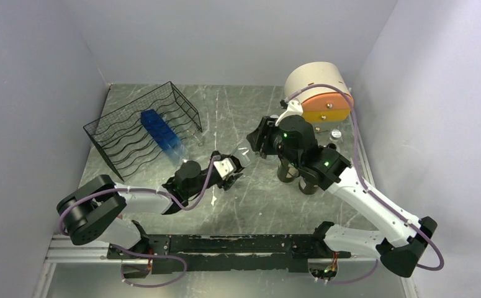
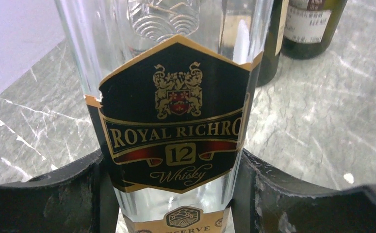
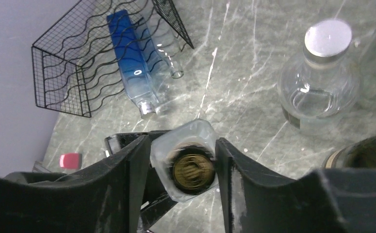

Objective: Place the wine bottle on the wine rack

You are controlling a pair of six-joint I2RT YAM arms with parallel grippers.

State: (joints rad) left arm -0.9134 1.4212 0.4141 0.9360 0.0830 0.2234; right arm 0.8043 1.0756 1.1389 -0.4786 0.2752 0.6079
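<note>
Your left gripper (image 2: 173,167) clasps the clear bottle's (image 2: 171,111) labelled body while your right gripper (image 3: 183,155) opens around its capped top, well apart from the rack (image 1: 121,139) at far left.

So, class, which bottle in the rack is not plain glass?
The blue bottle, lying on its side in the wine rack; the clear bottle beside it has no tint.

The left arm (image 1: 144,202) and right arm (image 1: 374,205) have white links, black joints and lilac cables (image 1: 318,85). Just behind the black right claw (image 1: 254,146) glow green lights (image 1: 285,135).
</note>
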